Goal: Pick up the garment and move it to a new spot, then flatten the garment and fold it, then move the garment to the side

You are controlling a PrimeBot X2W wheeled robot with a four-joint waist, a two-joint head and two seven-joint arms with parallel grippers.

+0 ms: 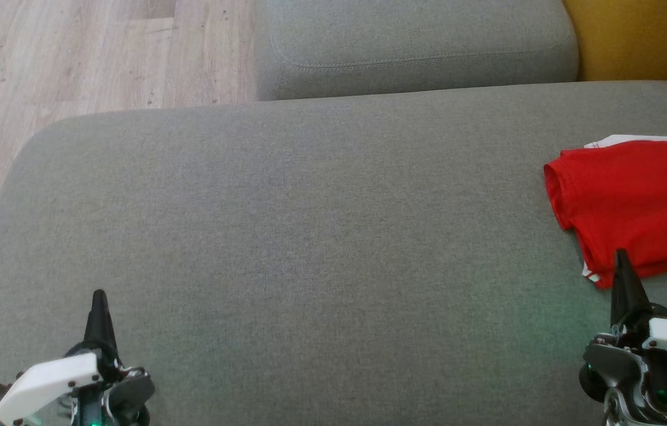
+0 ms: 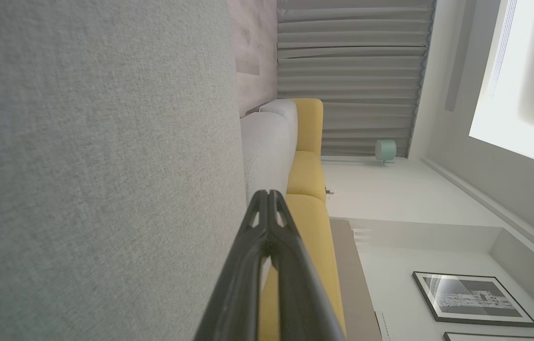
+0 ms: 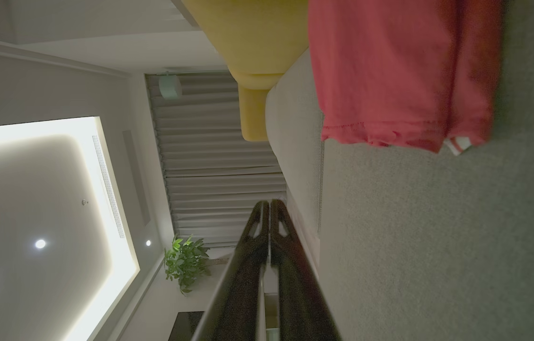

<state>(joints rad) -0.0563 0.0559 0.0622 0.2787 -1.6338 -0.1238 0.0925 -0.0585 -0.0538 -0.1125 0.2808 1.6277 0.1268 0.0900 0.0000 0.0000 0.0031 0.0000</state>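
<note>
A red garment with a bit of white trim lies folded at the right edge of the grey sofa seat; the right wrist view shows the garment flat on the cushion. My right gripper is shut and empty at the lower right, its tip just in front of the garment's near edge. In its own wrist view the right gripper has both fingers pressed together. My left gripper is shut and empty at the lower left, far from the garment; its wrist view shows the left gripper with fingers together.
A second grey cushion sits behind the seat, with a yellow cushion at the back right. Wooden floor lies beyond the seat's left and far edges. The broad middle of the seat is bare fabric.
</note>
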